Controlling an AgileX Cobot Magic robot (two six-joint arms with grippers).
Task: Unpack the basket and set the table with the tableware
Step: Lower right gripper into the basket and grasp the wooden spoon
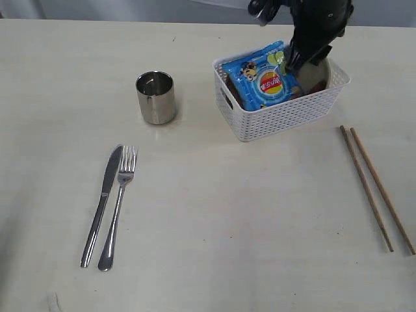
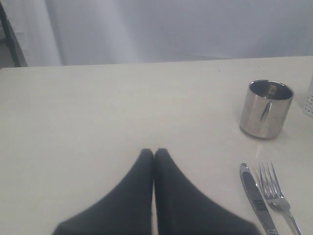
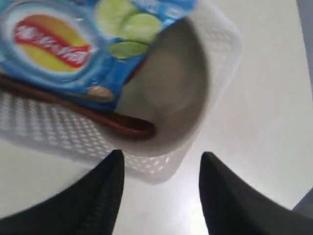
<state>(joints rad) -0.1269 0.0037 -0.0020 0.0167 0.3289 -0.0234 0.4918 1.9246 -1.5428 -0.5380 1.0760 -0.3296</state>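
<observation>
The white basket (image 1: 279,114) stands at the back right of the table (image 1: 227,214). In it are a blue chip bag (image 1: 263,81), an off-white bowl (image 3: 176,83) and a dark red-brown piece (image 3: 112,120), spoon or plate rim, I cannot tell which. My right gripper (image 3: 161,159) hangs open over the basket's far end with nothing between its fingers; its arm (image 1: 315,29) hides that end. The steel cup (image 1: 156,97), knife (image 1: 103,205), fork (image 1: 118,205) and chopsticks (image 1: 377,188) lie on the table. My left gripper (image 2: 154,152) is shut and empty, high over bare table left of the cup (image 2: 266,108).
The knife (image 2: 254,198) and fork (image 2: 276,196) lie close to the right of the left gripper in its wrist view. A sliver of the basket (image 2: 309,98) shows past the cup. A grey wall runs behind the table's far edge.
</observation>
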